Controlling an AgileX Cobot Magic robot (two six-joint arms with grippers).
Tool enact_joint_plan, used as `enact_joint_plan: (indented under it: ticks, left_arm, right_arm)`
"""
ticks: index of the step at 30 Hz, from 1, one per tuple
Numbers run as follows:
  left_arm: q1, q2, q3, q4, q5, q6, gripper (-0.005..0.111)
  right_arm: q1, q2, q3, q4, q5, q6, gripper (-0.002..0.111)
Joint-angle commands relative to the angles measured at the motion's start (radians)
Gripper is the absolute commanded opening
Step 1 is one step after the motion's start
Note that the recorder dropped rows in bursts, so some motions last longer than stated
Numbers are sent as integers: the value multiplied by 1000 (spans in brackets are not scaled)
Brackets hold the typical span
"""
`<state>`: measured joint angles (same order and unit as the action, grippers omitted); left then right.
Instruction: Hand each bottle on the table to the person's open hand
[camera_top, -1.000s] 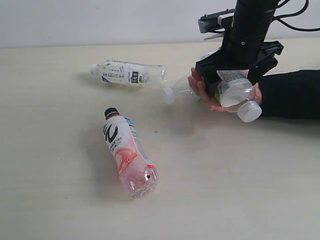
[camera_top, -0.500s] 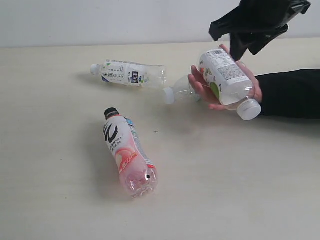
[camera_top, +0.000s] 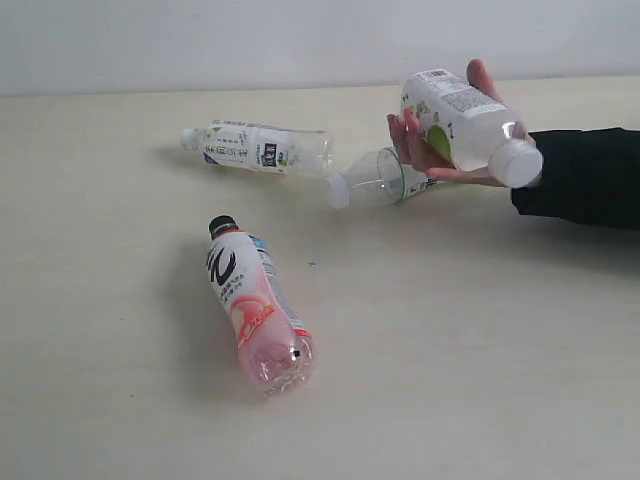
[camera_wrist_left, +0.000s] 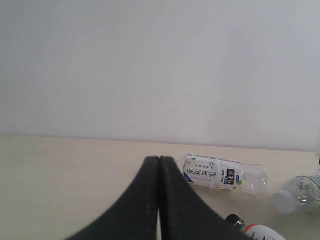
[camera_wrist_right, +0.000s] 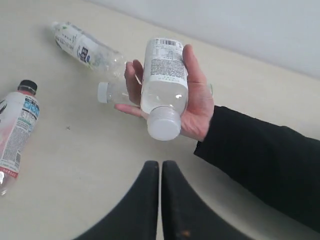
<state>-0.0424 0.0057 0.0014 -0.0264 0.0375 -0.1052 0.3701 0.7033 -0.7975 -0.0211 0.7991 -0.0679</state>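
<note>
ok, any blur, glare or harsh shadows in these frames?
Exterior view: sharp, even light, soft shadow beside the pink bottle. Left wrist view: left gripper slightly soft. Right wrist view: right gripper soft, held bottle crisp.

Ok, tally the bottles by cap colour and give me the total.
Black cap: 1, the pink-and-white bottle.
White cap: 3, the held bottle in the person's hand, the back-left bottle and the clear bottle lying on the table.
Total: 4.
</note>
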Motion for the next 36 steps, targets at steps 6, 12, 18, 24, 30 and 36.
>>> enact_joint_plan:
  ticks: [6, 12, 18, 24, 30, 36]
  left_arm:
    - [3, -6, -1, -4, -1, -2, 0]
    - [3, -6, -1, -4, -1, -2, 0]
    - [3, -6, -1, -4, -1, -2, 0]
    - [3, -6, -1, -4, -1, -2, 0]
    - [3, -6, -1, -4, -1, -2, 0]
    - [3, -6, -1, -4, -1, -2, 0]
  right_arm:
    - [-4, -458, 282, -4, -120, 7, 3]
    - [-4, -623, 302, -37, -146, 7, 3]
    - [-4, -703, 341, -50, -180, 35, 3]
    - [-4, -703, 341, -50, -178, 38, 3]
    - [-4, -703, 341, -50, -168, 38, 3]
    - [-4, -703, 341, -50, -166, 38, 3]
